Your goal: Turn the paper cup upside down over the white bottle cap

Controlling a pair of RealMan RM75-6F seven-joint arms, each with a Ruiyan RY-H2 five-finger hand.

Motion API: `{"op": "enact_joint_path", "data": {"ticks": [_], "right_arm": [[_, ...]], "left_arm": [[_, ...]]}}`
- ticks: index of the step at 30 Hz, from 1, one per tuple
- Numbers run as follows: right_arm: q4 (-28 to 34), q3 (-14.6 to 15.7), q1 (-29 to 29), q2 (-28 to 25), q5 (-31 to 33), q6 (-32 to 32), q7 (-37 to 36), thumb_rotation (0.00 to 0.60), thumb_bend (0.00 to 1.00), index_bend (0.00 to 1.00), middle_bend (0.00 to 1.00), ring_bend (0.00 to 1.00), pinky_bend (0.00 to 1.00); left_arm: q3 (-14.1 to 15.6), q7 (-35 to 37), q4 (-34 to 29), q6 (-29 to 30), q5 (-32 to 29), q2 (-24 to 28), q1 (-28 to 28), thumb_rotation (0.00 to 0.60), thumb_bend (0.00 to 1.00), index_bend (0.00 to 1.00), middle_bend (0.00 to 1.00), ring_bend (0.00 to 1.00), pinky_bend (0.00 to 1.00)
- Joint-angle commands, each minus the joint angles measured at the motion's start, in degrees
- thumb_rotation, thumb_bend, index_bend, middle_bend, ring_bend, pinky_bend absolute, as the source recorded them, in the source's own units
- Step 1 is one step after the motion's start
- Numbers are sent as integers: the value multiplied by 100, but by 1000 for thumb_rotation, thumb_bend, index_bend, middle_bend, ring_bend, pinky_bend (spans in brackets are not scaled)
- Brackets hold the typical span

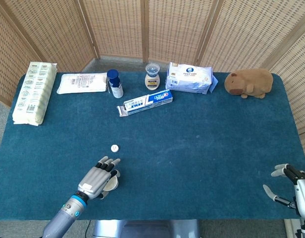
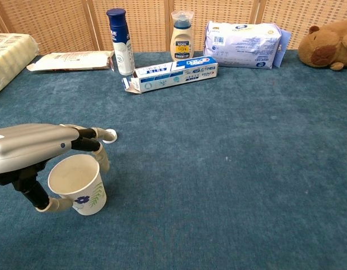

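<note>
The left hand (image 2: 41, 149) is covering most of the cup (image 2: 78, 184) from overhead; the chest view is showing fingers curling over the far rim and a thumb pressing its near wall, so it is gripping the upright cup near the desk's front edge. The cap (image 1: 114, 148) is lying just beyond, partly hidden by fingertips in the chest view. The right hand (image 1: 290, 184), cut off at the front right corner, is spreading its fingers wide. Blue cloth is covering the desk (image 1: 207, 148); wicker screens (image 1: 177, 25) are standing behind.
</note>
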State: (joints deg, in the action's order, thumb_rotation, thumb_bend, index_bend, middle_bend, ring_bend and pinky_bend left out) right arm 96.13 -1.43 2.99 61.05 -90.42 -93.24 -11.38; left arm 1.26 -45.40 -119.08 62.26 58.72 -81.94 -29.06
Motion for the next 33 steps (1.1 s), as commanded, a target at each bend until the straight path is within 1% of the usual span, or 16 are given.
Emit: {"op": "enact_joint_path", "data": {"ticks": [1, 3, 5, 7, 12, 16, 18, 21, 23, 30, 33], "right_arm": [[9, -2, -3, 2, 7, 14, 17, 425, 296, 473, 376, 444, 369], [11, -2, -4, 2, 9, 25, 27, 423, 295, 473, 376, 444, 369], [16, -4, -6, 7, 9, 30, 34, 423, 295, 473, 376, 444, 369], [17, -6, -7, 12, 8, 32, 39, 424, 296, 473, 376, 444, 369], [19, -8, -8, 23, 8, 42, 49, 424, 295, 473, 376, 444, 369], [18, -18, -16, 35, 5, 49, 51, 426, 296, 473, 376, 444, 369], [20, -22, -25, 45, 0, 60, 56, 427, 296, 473, 376, 444, 369], [30, -27, -39, 53, -7, 78, 75, 426, 295, 473, 376, 444, 369], [57, -44, -38, 32, 17, 72, 96, 424, 296, 473, 376, 444, 369], [104, -61, -44, 5, 41, 87, 152, 426, 295, 473, 376, 444, 369], [115, -67, -51, 16, 51, 103, 177, 426, 296, 473, 376, 444, 369]], "left_arm": [[26, 73, 35, 32, -21, -24, -14, 590, 273, 368, 44, 0, 27], [17, 156, 45, 41, -81, -39, -25, 596, 276, 394, 44, 0, 27], [-24, 284, 45, 65, -135, -58, -22, 596, 277, 398, 44, 0, 27], [-128, 598, 39, 79, -180, -69, 4, 597, 276, 398, 44, 0, 27], [-496, 1685, 99, -92, -318, 100, 54, 597, 267, 398, 44, 0, 27], [-821, 2657, 150, -387, -513, 361, 70, 594, 252, 399, 44, 0, 27], [-920, 3041, 192, -579, -593, 485, 58, 597, 247, 398, 44, 0, 27], [-980, 3402, 315, -888, -638, 666, -7, 600, 245, 399, 44, 0, 27], [-1069, 3811, 494, -1081, -768, 648, -25, 597, 245, 399, 44, 0, 27], [-1142, 4355, 755, -1396, -892, 614, -127, 589, 245, 398, 44, 0, 27], [-1303, 4843, 787, -1606, -1038, 651, -141, 578, 246, 398, 45, 0, 27]]}}
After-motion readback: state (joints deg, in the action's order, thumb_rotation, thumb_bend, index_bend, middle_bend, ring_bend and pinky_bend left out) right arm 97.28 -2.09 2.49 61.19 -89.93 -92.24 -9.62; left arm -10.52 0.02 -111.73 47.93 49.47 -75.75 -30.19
